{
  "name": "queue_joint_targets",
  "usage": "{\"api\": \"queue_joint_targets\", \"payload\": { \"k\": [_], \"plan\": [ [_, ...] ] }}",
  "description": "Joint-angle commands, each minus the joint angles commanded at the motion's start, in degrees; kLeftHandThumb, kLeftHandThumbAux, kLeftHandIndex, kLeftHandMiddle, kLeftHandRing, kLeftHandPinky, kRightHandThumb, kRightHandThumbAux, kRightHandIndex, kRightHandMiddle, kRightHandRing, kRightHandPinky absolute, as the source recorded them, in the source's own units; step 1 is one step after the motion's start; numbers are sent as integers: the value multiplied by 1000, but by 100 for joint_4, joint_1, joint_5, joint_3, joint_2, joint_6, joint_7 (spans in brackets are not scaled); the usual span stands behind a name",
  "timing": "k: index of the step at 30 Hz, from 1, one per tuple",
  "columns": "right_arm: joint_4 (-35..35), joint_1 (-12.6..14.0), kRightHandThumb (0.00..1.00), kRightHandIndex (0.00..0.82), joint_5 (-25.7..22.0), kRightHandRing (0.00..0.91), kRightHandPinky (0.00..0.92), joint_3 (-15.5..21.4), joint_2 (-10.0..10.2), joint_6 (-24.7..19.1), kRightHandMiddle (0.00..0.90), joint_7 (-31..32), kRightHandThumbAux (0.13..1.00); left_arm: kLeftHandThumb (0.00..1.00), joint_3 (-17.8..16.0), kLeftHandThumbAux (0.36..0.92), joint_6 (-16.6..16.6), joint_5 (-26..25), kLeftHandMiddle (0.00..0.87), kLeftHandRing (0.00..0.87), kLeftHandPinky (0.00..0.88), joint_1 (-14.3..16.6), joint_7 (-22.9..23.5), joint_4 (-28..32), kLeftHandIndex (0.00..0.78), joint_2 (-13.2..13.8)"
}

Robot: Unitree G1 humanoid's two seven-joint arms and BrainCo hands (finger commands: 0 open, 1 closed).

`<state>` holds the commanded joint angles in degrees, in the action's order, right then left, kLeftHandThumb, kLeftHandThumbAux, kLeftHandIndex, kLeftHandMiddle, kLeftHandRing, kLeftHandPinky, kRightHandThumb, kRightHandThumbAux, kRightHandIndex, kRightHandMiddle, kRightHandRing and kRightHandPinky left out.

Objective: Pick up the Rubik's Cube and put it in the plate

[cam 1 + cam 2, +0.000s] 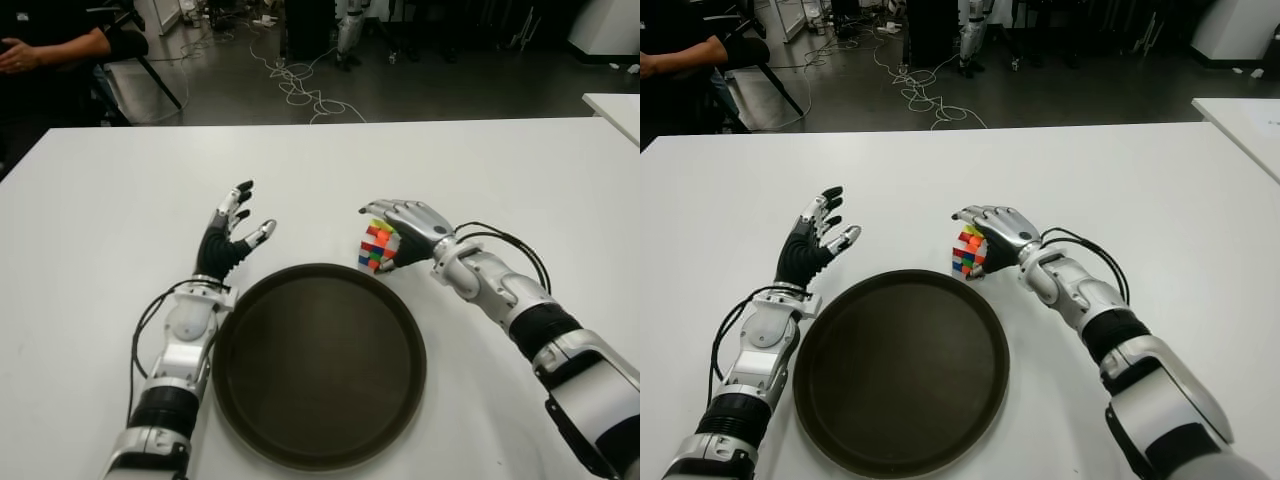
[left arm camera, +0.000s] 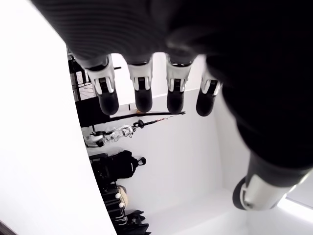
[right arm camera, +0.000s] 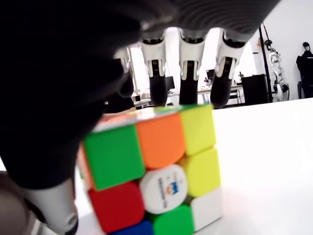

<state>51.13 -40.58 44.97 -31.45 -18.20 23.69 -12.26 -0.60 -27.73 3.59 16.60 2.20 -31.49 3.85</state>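
Note:
The Rubik's Cube (image 1: 377, 246) is a multicoloured cube standing on the white table (image 1: 120, 200), just beyond the far right rim of the dark round plate (image 1: 320, 370). My right hand (image 1: 410, 222) covers it from the right. In the right wrist view its fingers (image 3: 188, 68) curl over the cube's (image 3: 156, 171) far top edge, and the thumb is beside it, not touching it. The cube's bottom edge still looks level with the table. My left hand (image 1: 235, 225) shows to the left of the plate, fingers (image 2: 142, 93) spread and holding nothing.
A person's arm (image 1: 40, 45) shows at the far left, behind the table. Loose cables (image 1: 300, 85) lie on the floor beyond the table's far edge. A second white table (image 1: 615, 105) stands at the right.

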Motion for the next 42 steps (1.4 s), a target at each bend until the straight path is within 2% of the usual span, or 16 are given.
{"api": "queue_joint_targets", "payload": {
  "k": [11,27,38,42],
  "plan": [
    [-12,8,0,177,14,222,259,-58,29,1,196,-35,787,0,2,624,-17,39,80,24,0,-18,-34,29,50,9],
    [87,-7,0,180,-29,219,238,-115,57,9,195,83,796,0,16,605,-55,45,90,34,0,-19,-12,15,57,33],
    [189,-28,0,202,-36,240,274,-120,87,52,215,67,801,0,-4,634,-140,69,95,44,11,-7,-132,-46,54,-2],
    [217,-30,0,210,-42,248,283,-110,104,71,223,24,800,0,0,632,-78,59,94,42,10,-14,-155,-9,54,-10]
  ]
}}
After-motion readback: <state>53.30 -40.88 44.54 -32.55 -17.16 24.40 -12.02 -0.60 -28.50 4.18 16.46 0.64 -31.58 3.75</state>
